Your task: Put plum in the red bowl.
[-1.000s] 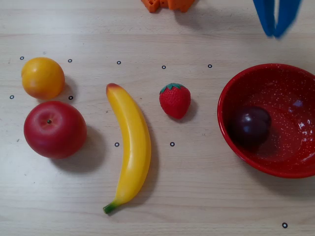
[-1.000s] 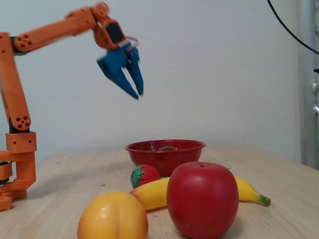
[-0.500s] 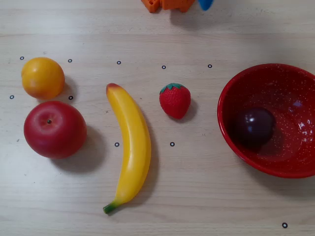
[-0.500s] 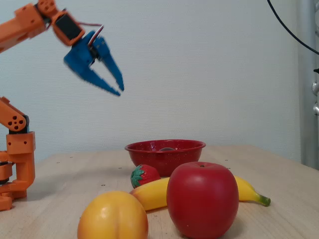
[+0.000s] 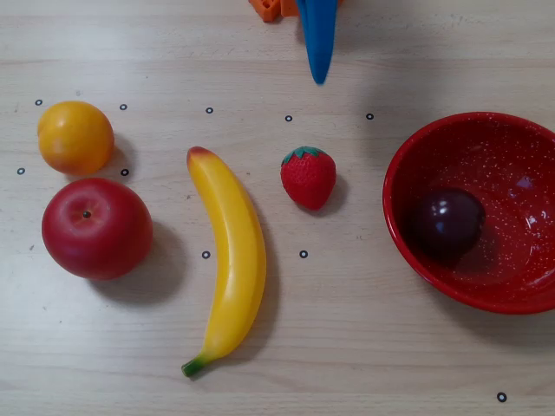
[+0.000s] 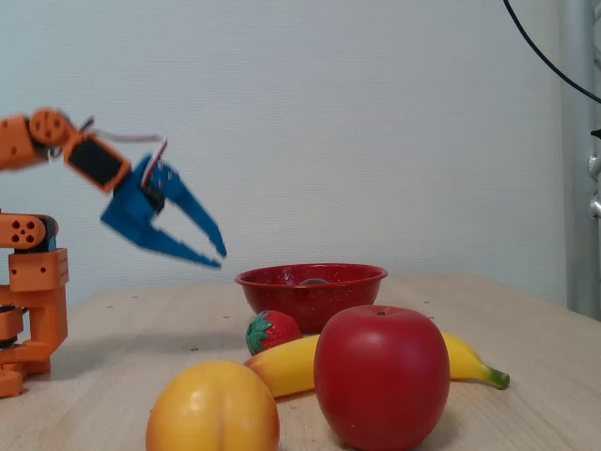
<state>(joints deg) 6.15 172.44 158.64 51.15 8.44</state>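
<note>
1. Five fruits show in the overhead view; one, the plum (image 5: 447, 223), lies inside the red bowl (image 5: 408, 156), on its floor toward the left wall.
2. On the tabletop (image 5: 364, 347) outside the bowl lie the strawberry (image 5: 309, 177), banana (image 5: 227, 260), apple (image 5: 96, 228) and orange (image 5: 75, 137), all well apart from the bowl except the strawberry, which is near it.
3. In the fixed view the gripper (image 6: 219, 256) hangs in the air to the left of the bowl and above its rim, its fingers (image 6: 199, 223) spread apart and empty.
4. Judged from this, the placing step looks done: the fruit rests in the bowl and nothing is grasped.
5. What remains is probably only a retreat, with the arm drawn off toward its base clear of the bowl's rim.
</note>
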